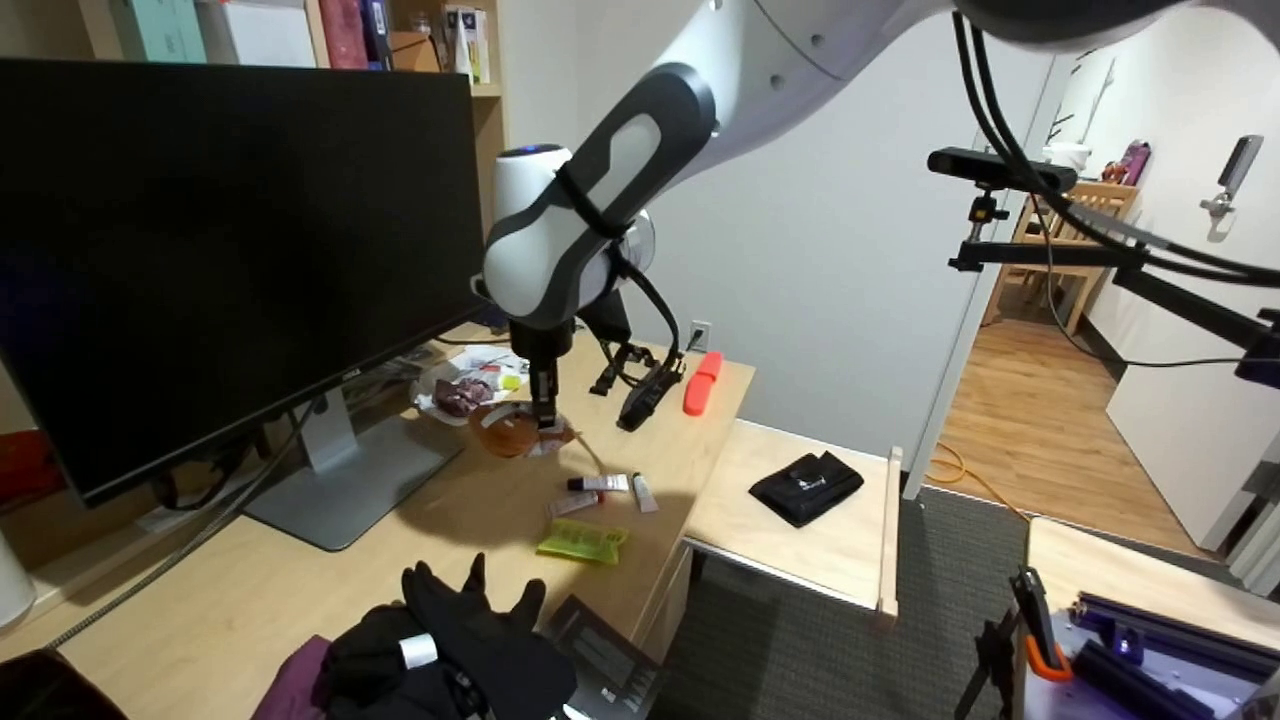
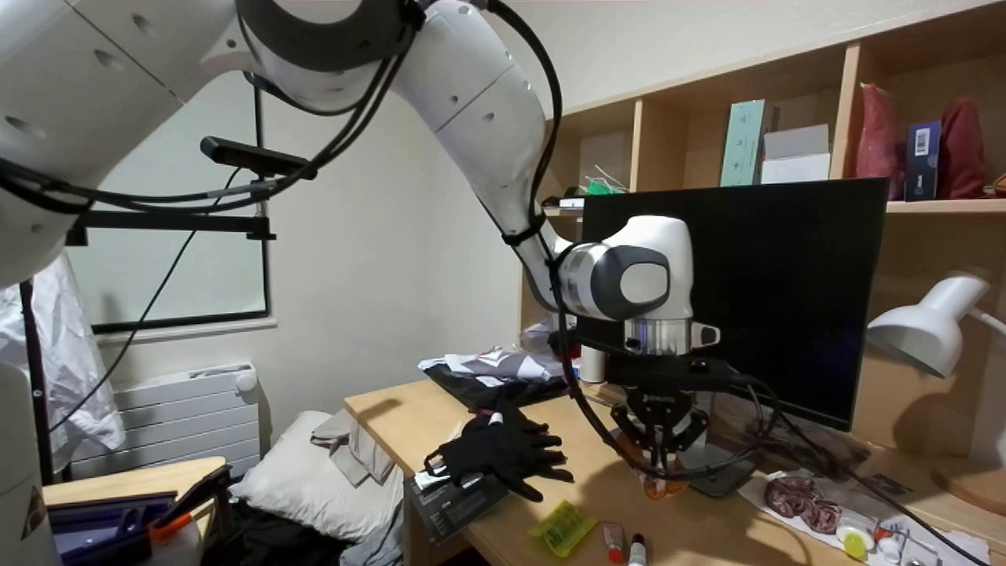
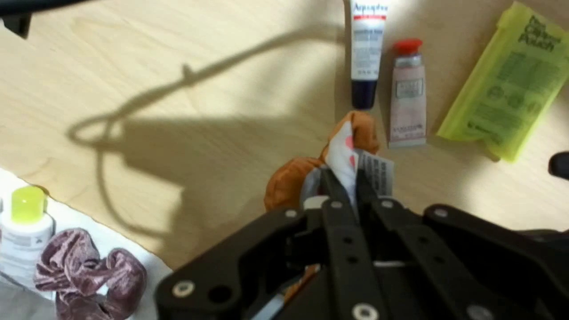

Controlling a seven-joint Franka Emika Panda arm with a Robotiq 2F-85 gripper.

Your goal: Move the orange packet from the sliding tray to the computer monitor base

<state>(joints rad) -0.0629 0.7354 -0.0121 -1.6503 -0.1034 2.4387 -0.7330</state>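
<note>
My gripper (image 3: 346,184) is shut on the orange packet (image 3: 284,184), pinching its white, pink-dotted part in the wrist view. The orange packet shows in both exterior views (image 1: 503,430) (image 2: 659,489), hanging from the fingertips above the desk. Part of it is hidden behind the fingers. The grey monitor base (image 1: 365,485) stands on the desk beside the gripper and packet, under the black monitor (image 1: 240,250); it is partly hidden behind the arm in an exterior view (image 2: 723,475). The light wooden sliding tray (image 1: 735,500) extends from the desk with a black pouch (image 1: 806,487) on it.
Several small tubes (image 1: 600,483) and a yellow pouch (image 1: 582,541) lie on the desk (image 1: 500,510). A purple scrunchie (image 3: 91,271) and a small bottle (image 3: 26,231) lie on white paper. Black gloves (image 1: 460,640) lie at the near end. A red case (image 1: 703,384) lies near the desk edge.
</note>
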